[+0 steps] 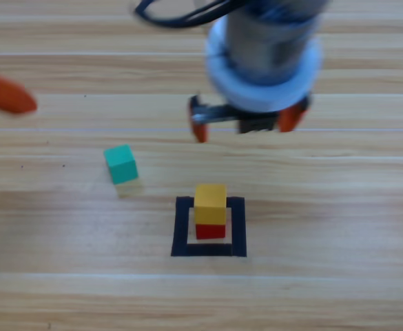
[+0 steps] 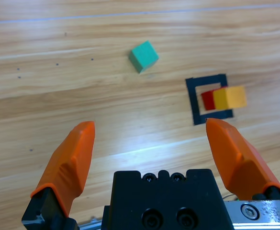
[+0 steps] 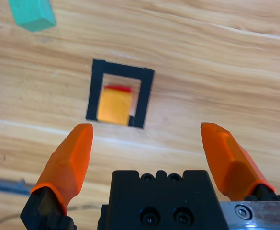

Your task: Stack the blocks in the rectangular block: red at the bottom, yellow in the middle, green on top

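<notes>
Right gripper (image 1: 248,123) hangs released, jaws wide, just far of the black tape rectangle (image 1: 181,227). Green cube (image 1: 121,163) sits alone on the table, left and slightly far of it. I judge it light, rigid, a bit slick; pinch two opposite flat faces at mid-height. Yellow cube (image 1: 210,203) tops red cube (image 1: 211,231) inside. Left gripper (image 1: 8,96) waits open, far left.
</notes>
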Robot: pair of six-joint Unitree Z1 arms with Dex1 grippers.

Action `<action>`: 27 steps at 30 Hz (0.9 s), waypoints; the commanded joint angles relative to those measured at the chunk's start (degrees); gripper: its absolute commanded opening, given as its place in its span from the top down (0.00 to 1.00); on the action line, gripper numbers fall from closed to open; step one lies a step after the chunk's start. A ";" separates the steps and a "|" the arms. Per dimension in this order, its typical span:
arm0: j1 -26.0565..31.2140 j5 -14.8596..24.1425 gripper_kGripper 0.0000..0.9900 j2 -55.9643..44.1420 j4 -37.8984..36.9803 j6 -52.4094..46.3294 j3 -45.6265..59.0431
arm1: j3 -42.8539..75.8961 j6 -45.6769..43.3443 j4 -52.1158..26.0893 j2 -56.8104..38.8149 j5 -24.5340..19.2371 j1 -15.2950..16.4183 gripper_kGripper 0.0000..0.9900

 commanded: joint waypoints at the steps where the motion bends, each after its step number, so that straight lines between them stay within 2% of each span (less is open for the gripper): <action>1: 6.97 -3.71 0.03 14.33 -0.50 -2.97 -7.53 | 34.23 -4.21 -23.64 -25.26 -0.29 2.34 0.00; 3: 8.37 -4.50 0.03 19.61 0.12 -4.64 -10.17 | 47.67 -6.84 -34.19 -33.88 2.44 0.59 0.00; 4: 8.72 -4.58 0.03 21.54 0.12 -5.08 -10.96 | 51.36 -7.90 -36.56 -36.43 3.23 -0.12 0.00; 9: 9.25 -5.20 0.03 33.23 4.95 -10.44 -17.82 | 61.30 -14.14 -42.18 -42.23 6.13 -2.40 0.00; 19: 9.25 -6.69 0.03 44.83 6.53 -15.10 -24.41 | 62.00 -17.92 -42.62 -36.51 5.51 -2.58 0.00; 27: 9.16 -6.87 0.03 50.11 9.08 -17.29 -29.50 | 60.94 -18.36 -42.62 -32.30 5.43 -2.58 0.00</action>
